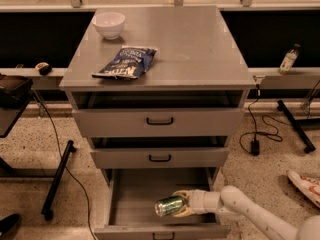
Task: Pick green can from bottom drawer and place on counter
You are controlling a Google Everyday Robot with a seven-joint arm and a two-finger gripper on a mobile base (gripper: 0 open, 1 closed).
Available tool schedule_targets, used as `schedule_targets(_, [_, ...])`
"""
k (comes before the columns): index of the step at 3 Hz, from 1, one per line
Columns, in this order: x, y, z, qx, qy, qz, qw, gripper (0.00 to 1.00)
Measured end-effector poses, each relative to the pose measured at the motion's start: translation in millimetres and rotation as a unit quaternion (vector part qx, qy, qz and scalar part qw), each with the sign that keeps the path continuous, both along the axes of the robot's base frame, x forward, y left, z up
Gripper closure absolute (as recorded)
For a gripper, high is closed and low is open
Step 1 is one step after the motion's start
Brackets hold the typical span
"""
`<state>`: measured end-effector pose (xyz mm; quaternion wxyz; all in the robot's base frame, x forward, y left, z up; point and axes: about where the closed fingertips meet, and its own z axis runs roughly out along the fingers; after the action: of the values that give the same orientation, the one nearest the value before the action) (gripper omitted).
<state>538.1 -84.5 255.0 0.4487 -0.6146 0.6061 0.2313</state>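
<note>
The green can lies on its side in my gripper, held inside the open bottom drawer, well above its floor near the front right. The gripper is shut on the can, its silver end pointing left. My white arm reaches in from the lower right. The counter is the grey top of the cabinet above.
A blue chip bag and a white bowl sit on the counter's left side. The two upper drawers stand slightly open. A small clear bottle stands on a ledge at the right. Cables and a black stand leg lie on the floor.
</note>
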Motion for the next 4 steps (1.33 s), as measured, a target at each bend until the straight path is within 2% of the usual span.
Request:
schedule_targets(1, [-11.1,-34.9,46.4,-0.023,0.006,-0.033,0.9992,1.00])
schedule_targets(2, [-6.2,-75.0,119.3,-0.041,0.007,-0.061,0.9973,1.00])
schedule_targets(3, [-9.7,-119.7,208.0,-0.043,0.020,-0.071,0.9964,1.00])
schedule_targets(4, [-21.9,-147.9,263.7,-0.108,0.043,-0.081,0.9899,1.00])
